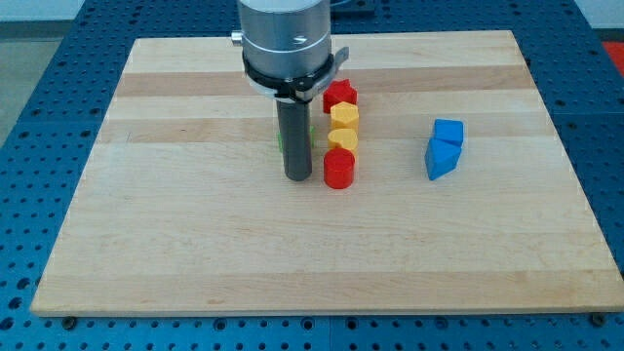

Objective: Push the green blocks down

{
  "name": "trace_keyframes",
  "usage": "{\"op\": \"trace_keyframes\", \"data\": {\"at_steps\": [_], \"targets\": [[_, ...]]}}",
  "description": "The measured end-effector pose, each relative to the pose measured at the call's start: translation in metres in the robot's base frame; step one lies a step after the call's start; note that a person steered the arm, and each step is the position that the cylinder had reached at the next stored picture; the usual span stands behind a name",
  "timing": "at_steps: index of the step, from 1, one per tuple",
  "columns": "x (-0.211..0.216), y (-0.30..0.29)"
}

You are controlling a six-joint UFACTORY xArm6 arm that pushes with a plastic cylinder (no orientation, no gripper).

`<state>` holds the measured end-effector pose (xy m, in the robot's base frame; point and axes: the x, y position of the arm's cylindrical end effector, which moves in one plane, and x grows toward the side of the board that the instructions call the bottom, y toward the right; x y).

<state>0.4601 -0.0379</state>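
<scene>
My tip (297, 178) rests on the wooden board (195, 244), just left of a red cylinder (338, 170). The green blocks are almost wholly hidden behind the rod. Only thin green slivers show at the rod's left edge (279, 144) and right edge (312, 130), above the tip. Their shapes and number cannot be made out.
A column of blocks stands right of the rod: a red star-like block (339, 95) on top, two yellow blocks (344, 115) (342, 138) below it, then the red cylinder. Two blue blocks (448, 131) (441, 159) touch each other further right.
</scene>
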Motion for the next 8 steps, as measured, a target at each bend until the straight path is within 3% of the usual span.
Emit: {"op": "trace_keyframes", "data": {"at_steps": [2, 5, 6, 7, 8], "targets": [[0.002, -0.012], [-0.004, -0.103], [-0.022, -0.117], [-0.079, -0.118], [-0.134, -0.071]]}}
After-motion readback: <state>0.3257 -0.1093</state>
